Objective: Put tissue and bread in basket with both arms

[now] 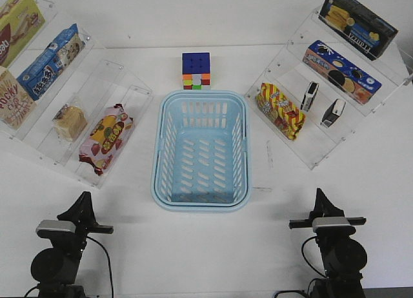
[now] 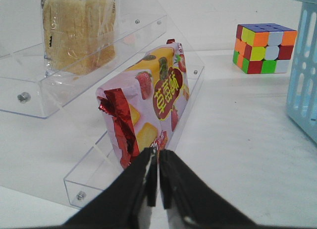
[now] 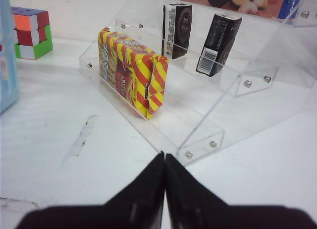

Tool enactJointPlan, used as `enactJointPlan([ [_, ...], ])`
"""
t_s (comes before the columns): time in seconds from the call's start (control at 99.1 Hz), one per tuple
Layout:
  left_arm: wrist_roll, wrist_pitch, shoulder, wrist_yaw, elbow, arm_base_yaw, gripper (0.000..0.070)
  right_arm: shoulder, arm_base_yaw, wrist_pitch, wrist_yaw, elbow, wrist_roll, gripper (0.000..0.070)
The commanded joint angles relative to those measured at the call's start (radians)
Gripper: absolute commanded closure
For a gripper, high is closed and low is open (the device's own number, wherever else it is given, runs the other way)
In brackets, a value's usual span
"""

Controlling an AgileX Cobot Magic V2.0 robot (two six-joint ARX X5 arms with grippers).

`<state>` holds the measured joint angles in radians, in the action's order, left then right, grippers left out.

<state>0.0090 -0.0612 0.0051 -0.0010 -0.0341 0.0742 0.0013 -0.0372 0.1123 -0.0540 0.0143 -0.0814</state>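
The basket (image 1: 201, 149) sits mid-table — bread (image 1: 70, 120) on the clear rack to its left, two tissue packs (image 1: 310, 95) on the rack to its right. Left gripper (image 2: 157, 175) and right gripper (image 3: 164, 182) are both clenched, holding nothing, on the near side of the basket.

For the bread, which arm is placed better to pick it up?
The left arm. The bread sits on the clear shelf on the left side, ahead of the left gripper. The right gripper is across the basket, near the tissue packs.
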Motion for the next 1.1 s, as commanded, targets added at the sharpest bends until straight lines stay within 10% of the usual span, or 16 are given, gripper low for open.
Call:
enactJointPlan([
  [0.0, -0.002, -0.016, -0.002, 0.001, 0.020, 0.000, 0.0699, 0.000, 0.002, -0.014, -0.005, -0.002, -0.046, 0.0700],
  [0.323, -0.002, -0.016, -0.002, 0.001, 0.020, 0.000, 0.0699, 0.000, 0.001, -0.028, 0.030, -0.002, 0.011, 0.0700],
  [0.616, -0.002, -0.016, -0.002, 0.001, 0.020, 0.000, 0.0699, 0.022, 0.003, -0.015, 0.010, 0.100, 0.447, 0.0700],
  [0.868, -0.002, -0.016, -0.002, 0.001, 0.020, 0.000, 0.0699, 0.424, 0.008, 0.143, -0.099, 0.425, 0.412, 0.0697],
  [1.019, -0.002, -0.016, -0.002, 0.001, 0.020, 0.000, 0.0699, 0.701, 0.010, 0.141, -0.078, 0.607, 0.337, 0.0273],
  [1.09, -0.002, -0.016, -0.002, 0.001, 0.020, 0.000, 0.0699, 0.819, 0.015, 0.129, -0.079, 0.685, 0.308, 0.0259],
])
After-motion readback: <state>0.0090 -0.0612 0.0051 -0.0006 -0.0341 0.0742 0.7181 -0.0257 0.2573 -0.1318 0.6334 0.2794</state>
